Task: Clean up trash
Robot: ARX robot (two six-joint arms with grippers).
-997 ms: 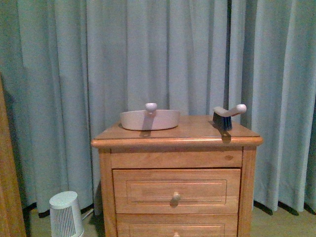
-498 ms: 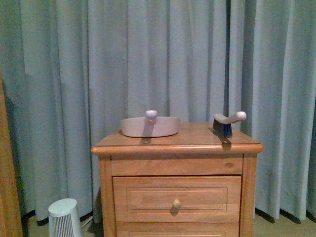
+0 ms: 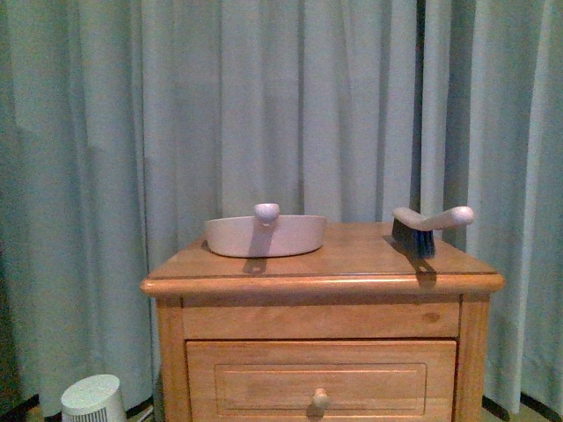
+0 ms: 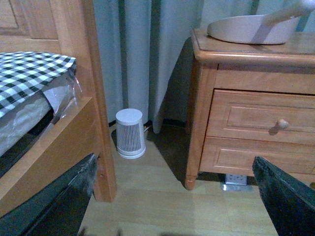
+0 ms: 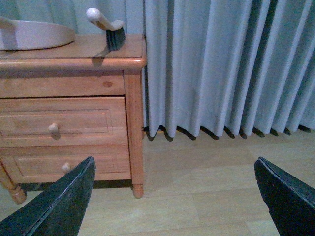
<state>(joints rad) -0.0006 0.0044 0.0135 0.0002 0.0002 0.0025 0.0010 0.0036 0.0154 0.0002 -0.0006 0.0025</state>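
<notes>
The trash is out of view in every frame. A beige dustpan (image 3: 264,236) lies on the wooden nightstand (image 3: 325,283), with a small hand brush (image 3: 427,230) to its right. My left gripper (image 4: 173,162) is open over bare floor, with the dustpan (image 4: 251,29) and the nightstand (image 4: 236,113) ahead of it. My right gripper (image 5: 174,162) is also open, holding nothing, beside the nightstand (image 5: 74,118); the brush (image 5: 109,27) and dustpan (image 5: 34,34) sit on top. Neither arm shows in the front view.
A white ribbed cylinder (image 4: 130,133) stands on the floor between the nightstand and a wooden bed frame (image 4: 96,98) with a checked cover (image 4: 29,73). Blue-grey curtains (image 3: 264,105) hang behind. Light wood floor (image 5: 206,191) lies to the nightstand's right.
In the front view the nightstand now appears larger and lower in the frame, and shifted slightly. The dustpan and brush lie on it as before.
</notes>
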